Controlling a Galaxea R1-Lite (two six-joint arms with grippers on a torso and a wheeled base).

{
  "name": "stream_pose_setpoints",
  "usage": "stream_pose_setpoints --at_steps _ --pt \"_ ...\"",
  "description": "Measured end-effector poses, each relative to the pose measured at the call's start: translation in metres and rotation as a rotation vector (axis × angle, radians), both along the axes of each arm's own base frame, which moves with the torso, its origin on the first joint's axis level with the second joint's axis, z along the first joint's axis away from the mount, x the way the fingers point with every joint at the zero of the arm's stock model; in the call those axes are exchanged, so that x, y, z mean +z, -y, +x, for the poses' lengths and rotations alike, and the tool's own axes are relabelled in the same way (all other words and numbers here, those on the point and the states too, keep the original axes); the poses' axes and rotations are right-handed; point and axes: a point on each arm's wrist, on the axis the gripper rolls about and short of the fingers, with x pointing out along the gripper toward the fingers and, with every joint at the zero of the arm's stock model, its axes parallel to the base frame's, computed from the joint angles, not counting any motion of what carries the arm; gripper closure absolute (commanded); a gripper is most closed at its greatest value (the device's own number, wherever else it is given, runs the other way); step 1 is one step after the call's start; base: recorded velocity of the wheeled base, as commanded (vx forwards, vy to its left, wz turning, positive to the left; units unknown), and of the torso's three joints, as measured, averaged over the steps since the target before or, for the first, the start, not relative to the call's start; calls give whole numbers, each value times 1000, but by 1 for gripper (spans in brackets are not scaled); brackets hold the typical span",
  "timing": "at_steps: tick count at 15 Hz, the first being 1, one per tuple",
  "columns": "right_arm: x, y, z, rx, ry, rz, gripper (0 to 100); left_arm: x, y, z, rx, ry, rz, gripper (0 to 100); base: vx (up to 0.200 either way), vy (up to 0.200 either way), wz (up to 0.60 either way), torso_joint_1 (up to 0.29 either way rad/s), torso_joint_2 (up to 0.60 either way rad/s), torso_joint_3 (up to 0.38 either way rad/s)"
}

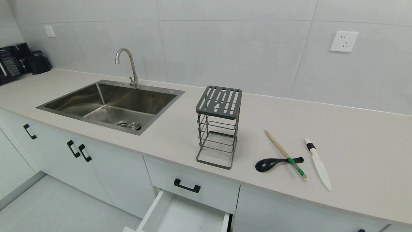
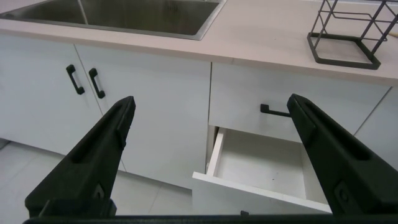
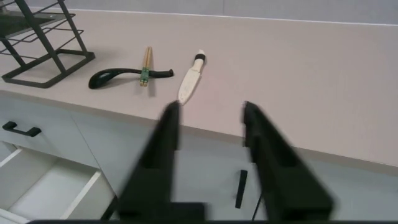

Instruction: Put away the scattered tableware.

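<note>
spoon: black, lying on the surface, bowl toward 9 o'clock and handle toward 3 o'clock.
chopsticks: wooden pair lying across the spoon's handle and touching it, green-patterned ends toward 5 o'clock.
knife: white with a black band, at 3 o'clock of the chopsticks, near them but apart, tip toward 5 o'clock.
rack: dark wire, upright, slotted top, at 9 o'clock of the spoon.
drawer: pulled open at 6 o'clock of the rack; the left wrist view looks into its white inside.
sink: steel, with faucet, at 10 o'clock of the rack.
left end effector: fingers spread wide apart, nothing held, before the cabinet doors.
right end effector: fingers apart, nothing between them, higher than the surface; its view faces the spoon, chopsticks and knife.
</note>
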Motion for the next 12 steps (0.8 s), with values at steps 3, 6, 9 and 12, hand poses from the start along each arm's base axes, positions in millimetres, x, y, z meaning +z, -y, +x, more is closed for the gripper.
stream_pose_setpoints --at_steps 3,6,9,12 --pt "13 0 -2 1 76 -10 0 0 0 0 0 0 0 0 0 0 0 0 0 0" --pt "51 -2 -13 86 156 -20 0 0 0 0 0 0 -1 0 0 0 0 0 0 0" --pt "82 -5 -8 195 93 -21 0 0 0 0 0 0 0 0 0 0 0 0 0 0" --pt "113 -6 19 293 -28 -6 0 0 0 0 0 0 0 0 0 0 0 0 0 0"
